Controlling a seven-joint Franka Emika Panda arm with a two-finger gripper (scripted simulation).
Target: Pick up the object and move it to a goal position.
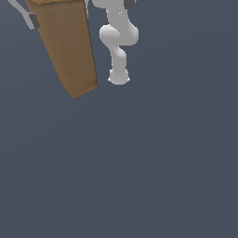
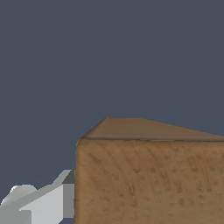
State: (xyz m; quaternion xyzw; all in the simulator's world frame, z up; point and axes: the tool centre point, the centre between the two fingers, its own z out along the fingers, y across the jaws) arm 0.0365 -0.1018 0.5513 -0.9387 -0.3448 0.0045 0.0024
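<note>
Hanging at the upper left of the exterior view, the brown block tilted above the plain dark floor, its lower corner clear of it. One grey finger pressed its side; the opposite finger was hidden, so the gripper probably clamped the block, though I cannot tell for certain. The white arm stood just beside it.

My views are evenly, softly lit and rather dim, with no cast shadows or glare. The block is shaded darker on one face. Edges look slightly soft and coarse; no lens distortion shows.
</note>
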